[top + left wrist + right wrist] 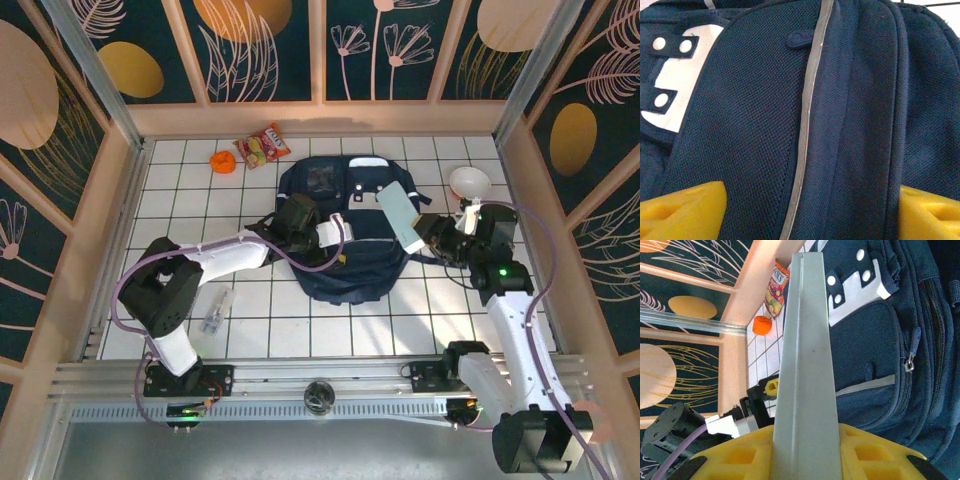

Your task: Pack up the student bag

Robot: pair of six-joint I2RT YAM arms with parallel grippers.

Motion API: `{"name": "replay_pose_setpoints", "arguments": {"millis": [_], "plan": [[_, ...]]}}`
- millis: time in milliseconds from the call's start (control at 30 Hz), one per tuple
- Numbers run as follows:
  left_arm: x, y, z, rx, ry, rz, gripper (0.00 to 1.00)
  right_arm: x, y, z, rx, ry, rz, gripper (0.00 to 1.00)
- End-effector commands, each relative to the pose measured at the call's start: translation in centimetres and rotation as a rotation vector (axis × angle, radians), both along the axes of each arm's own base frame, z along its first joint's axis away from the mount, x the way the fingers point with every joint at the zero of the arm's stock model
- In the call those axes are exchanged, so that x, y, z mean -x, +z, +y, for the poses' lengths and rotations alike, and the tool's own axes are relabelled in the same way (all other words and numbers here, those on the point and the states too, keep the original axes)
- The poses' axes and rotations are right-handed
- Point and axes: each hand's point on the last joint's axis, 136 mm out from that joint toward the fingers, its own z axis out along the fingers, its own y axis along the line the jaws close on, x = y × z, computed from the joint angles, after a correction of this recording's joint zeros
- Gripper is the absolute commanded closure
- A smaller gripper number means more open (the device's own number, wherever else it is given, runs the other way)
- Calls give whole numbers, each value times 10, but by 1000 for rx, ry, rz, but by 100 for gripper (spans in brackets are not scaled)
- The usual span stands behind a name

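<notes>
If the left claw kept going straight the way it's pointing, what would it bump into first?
The student bag: its navy mesh panel lies between the open fingers of the left gripper; how near is unclear.

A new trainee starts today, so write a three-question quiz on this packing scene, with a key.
1. True or false: the right gripper holds a pale flat box at the right side of the student bag.
2. Which item lies nearest the snack packet? A) the white bowl B) the small orange item C) the clear wrapper
3. Fill in: the left gripper is at the bag's mesh with its jaws ___.
Key: 1 true; 2 B; 3 open.
</notes>
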Motion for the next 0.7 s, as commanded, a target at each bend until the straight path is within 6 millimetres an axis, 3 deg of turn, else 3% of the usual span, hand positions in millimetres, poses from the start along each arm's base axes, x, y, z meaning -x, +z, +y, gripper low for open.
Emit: {"name": "replay_pose_setpoints", "arguments": {"millis": [0, 33, 133, 267, 333, 400, 667], "plan": [[-13, -1, 5, -48, 23, -77, 24, 3, 14, -2, -11, -17, -30, 85], [-14, -1, 5, -52, 27, -82, 29, 4, 14, -2, -13, -18, -32, 85], [-18, 17, 2, 4, 63, -92, 59, 10, 15, -4, -13, -28, -24, 85], [-32, 74, -3, 169, 175, -115, 94, 19, 26, -19, 78, -91, -36, 86], [-45, 101, -2, 237, 254, -128, 100, 22, 32, -29, 123, -130, -30, 86], [-55, 126, -1, 296, 325, -140, 100, 27, 34, -33, 138, -157, -7, 86], [-82, 196, -1, 476, 472, -129, 100, 51, 25, -40, 145, -201, 51, 86]]}}
